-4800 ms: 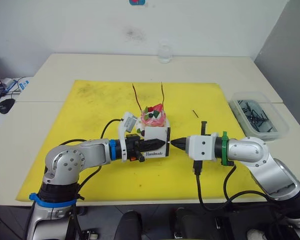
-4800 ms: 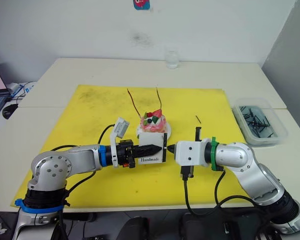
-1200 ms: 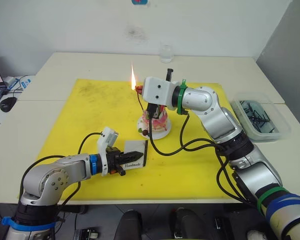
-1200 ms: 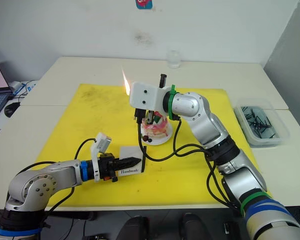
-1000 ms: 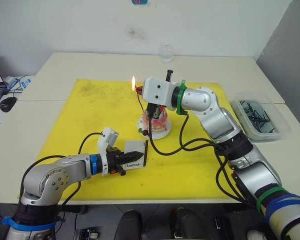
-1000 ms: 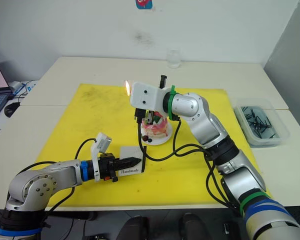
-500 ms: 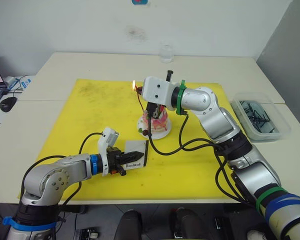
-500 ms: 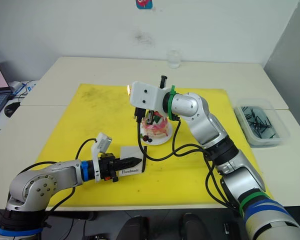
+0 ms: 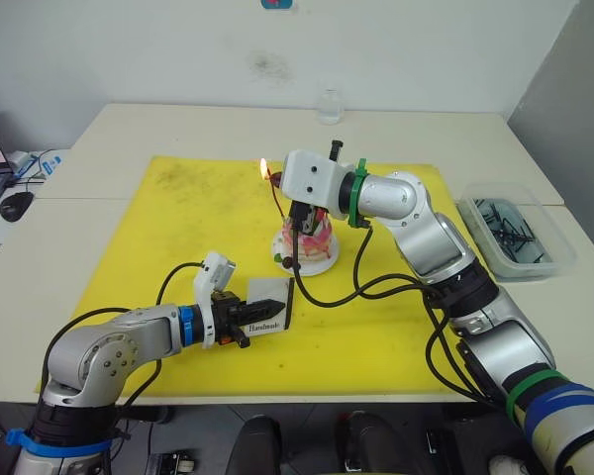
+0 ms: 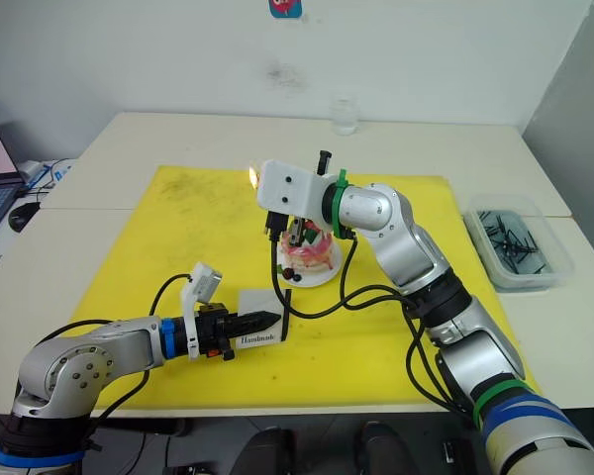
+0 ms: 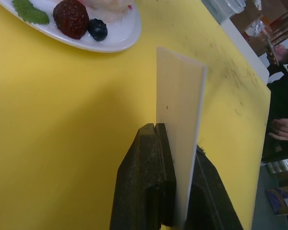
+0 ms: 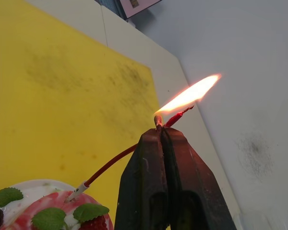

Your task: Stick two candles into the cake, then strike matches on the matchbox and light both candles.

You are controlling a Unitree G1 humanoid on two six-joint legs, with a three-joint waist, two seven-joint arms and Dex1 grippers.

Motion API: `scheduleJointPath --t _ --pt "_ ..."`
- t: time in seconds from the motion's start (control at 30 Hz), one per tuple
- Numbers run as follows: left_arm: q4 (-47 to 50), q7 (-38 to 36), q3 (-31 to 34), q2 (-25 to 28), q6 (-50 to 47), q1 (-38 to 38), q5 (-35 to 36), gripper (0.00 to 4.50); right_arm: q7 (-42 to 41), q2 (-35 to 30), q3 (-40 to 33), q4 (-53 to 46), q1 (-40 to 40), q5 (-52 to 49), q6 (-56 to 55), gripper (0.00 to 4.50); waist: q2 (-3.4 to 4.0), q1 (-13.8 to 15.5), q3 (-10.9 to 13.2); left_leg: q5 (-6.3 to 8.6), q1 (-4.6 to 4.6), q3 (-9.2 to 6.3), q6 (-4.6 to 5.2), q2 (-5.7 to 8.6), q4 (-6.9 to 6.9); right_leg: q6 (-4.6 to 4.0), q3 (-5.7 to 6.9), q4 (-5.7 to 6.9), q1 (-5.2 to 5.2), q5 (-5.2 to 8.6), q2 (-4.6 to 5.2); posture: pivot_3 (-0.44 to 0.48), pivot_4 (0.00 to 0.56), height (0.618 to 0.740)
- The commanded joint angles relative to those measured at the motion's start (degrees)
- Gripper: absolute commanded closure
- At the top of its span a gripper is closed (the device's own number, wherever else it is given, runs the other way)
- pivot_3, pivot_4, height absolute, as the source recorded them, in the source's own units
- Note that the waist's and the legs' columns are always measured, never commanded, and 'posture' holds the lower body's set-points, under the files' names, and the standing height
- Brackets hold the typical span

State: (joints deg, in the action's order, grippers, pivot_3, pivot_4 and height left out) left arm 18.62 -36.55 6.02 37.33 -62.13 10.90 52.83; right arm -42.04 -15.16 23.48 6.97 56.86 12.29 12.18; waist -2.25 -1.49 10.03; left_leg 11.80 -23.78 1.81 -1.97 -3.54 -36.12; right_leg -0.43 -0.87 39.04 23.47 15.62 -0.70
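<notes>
While the right gripper (image 12: pixel 161 139) is clenched on a burning match (image 12: pixel 158 120), its flame sits right at the fingertips and leans outward against the tip of one candle (image 12: pixel 129 152). That candle runs down from just beside the fingertips into the pink cake (image 9: pixel 307 236), directly below the gripper on its white plate (image 10: pixel 322 274). The second candle cannot be made out behind the arm, so whether it is lit cannot be told. Well below and away from that gripper, the left gripper (image 11: pixel 170 143) grips the matchbox (image 9: pixel 267 302) on edge above the yellow mat (image 9: pixel 178 208), the plate's rim (image 11: pixel 120 40) lying just beyond it.

The likely trouble is the match itself: little of it shows beyond the pads, so the flame may reach the black fingers (image 12: pixel 182 163) or die before the wick catches. The thin candle could also bend or tip in the frosting if the gripper nudges it. A fresh match would then be needed, so the matchbox should remain held.
</notes>
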Motion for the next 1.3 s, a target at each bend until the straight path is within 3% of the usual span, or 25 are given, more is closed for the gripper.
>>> scheduleJointPath --t 0.03,0.57,0.73,1.0,1.13,1.3 --pt "1.82 -0.15 -0.38 -0.66 0.12 0.85 0.36 4.5 0.6 0.09 -2.19 -2.18 1.58 -0.39 -0.1 4.47 0.0 0.0 0.0 0.0 0.0 0.0 0.0 0.0 0.0 0.0 0.0 0.0 0.0 0.0 0.0 0.0 0.15 0.74" --pt "1.45 -0.31 -0.72 -0.71 0.0 1.56 0.25 4.5 0.31 -0.13 -2.9 -3.3 0.84 -0.69 1.0 4.47 0.0 0.0 0.0 0.0 0.0 0.0 0.0 0.0 0.0 0.0 0.01 -0.01 0.0 0.0 0.0 0.0 0.15 0.74" --pt "1.2 -0.24 -0.63 -0.84 0.1 1.82 0.24 4.5 -3.33 -1.44 -3.65 -9.48 -1.74 -3.43 3.51 4.47 0.01 0.12 0.01 0.0 -0.02 -0.01 0.0 0.0 0.0 0.01 0.01 -0.02 0.0 0.0 0.0 0.0 0.15 0.74" --pt "1.42 -0.14 -0.6 -1.08 -0.06 1.86 0.25 4.5 -10.02 -9.36 -8.19 -26.01 -9.28 -11.71 14.17 4.47 0.02 0.55 0.01 0.0 -0.04 -0.01 0.0 0.01 0.0 0.02 0.04 -0.03 0.01 0.0 0.03 0.0 0.15 0.74" --pt "1.76 -0.16 -0.72 -1.5 -0.26 1.76 0.57 4.5 -11.39 -19.14 -17.13 -34.5 -17.54 -15.51 23.85 4.47 0.01 1.42 0.01 0.0 -0.05 -0.02 0.0 0.03 0.0 0.02 0.07 -0.08 -0.02 0.01 0.04 0.0 0.15 0.74" --pt "1.76 -0.14 -1.07 -2.26 -0.09 1.39 0.58 4.5 -8.83 -28.13 -27.33 -36.59 -27.16 -16.53 30.89 4.47 0.02 1.39 0.01 0.01 -0.05 0.04 0.01 0.07 0.01 0.01 0.02 -0.1 0.0 0.02 0.09 0.0 0.15 0.74"
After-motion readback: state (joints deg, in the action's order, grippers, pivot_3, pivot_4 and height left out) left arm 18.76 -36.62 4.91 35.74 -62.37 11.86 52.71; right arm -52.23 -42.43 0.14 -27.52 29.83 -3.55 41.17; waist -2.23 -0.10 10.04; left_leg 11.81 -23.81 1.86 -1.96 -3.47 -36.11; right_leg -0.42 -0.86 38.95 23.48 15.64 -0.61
